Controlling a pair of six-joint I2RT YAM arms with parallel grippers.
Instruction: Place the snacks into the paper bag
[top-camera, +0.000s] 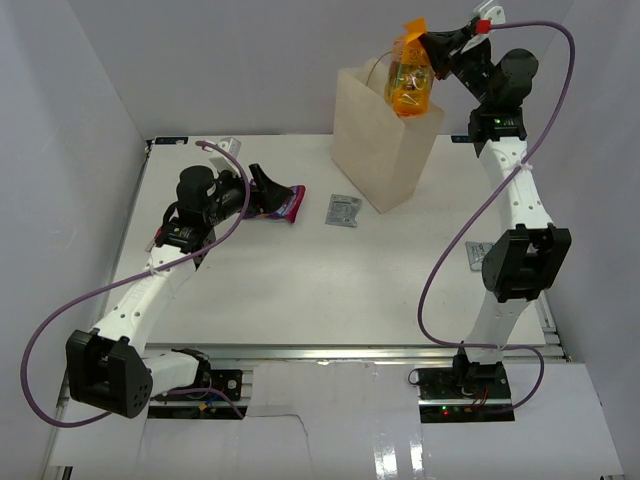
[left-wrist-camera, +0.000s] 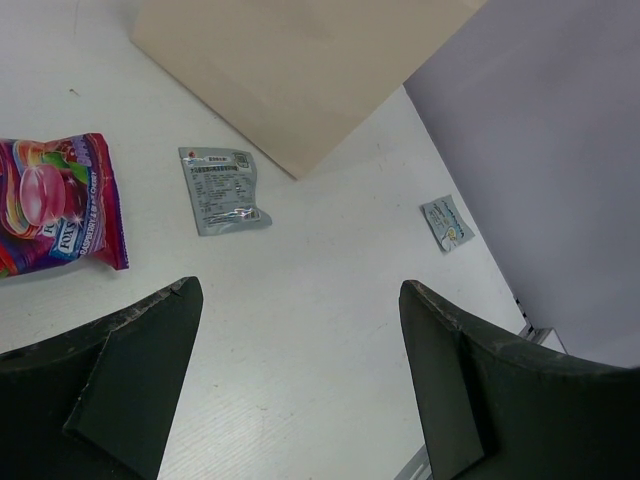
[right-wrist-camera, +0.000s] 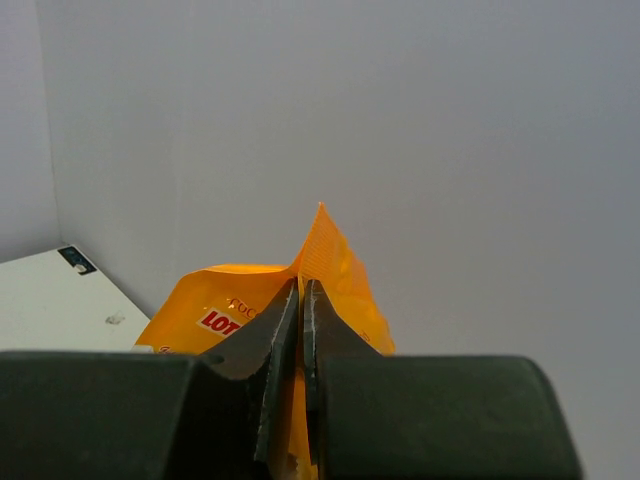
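Note:
The cream paper bag stands at the back of the table; its side also shows in the left wrist view. My right gripper is shut on the orange packet and holds it above the bag's open top; it also shows in the right wrist view. My left gripper is open and empty high above the table; the purple-magenta packet lies flat in the left wrist view. The silver-grey sachet lies between that packet and the bag.
A small pale sachet lies near the table's right edge, by the right arm. A small black tag sits at the back left corner. Grey walls close in the left, back and right sides.

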